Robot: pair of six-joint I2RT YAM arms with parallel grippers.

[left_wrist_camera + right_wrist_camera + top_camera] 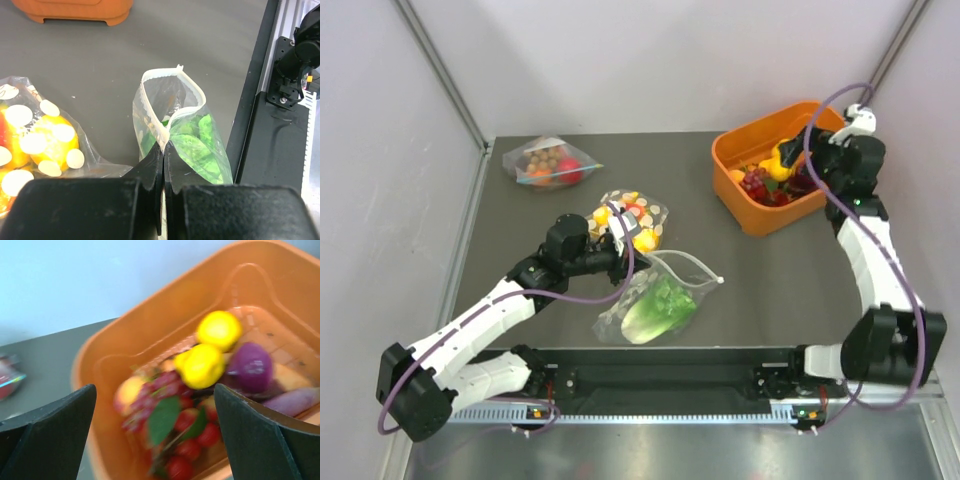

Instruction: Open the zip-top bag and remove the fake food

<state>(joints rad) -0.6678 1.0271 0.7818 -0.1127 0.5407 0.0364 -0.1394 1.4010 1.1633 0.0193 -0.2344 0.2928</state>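
The zip-top bag (665, 290) lies near the table's front middle, and its white rim (172, 75) gapes in an open loop. Inside it shows the green lettuce (658, 308) (197, 145). My left gripper (638, 262) (164, 147) is shut on the near side of the bag's rim. A round purple onion-like piece (251, 365) rests in the orange bin (740, 150) (100, 370) among other fake fruit. My right gripper (810, 160) (154, 386) hangs over that bin, open, with nothing between its fingers.
A dotted bag (630, 215) (35, 140) with yellow and red pieces lies just behind my left gripper. A plain clear bag (548, 163) with round pieces sits at the back left. The black base rail (260, 120) runs close beside the zip-top bag.
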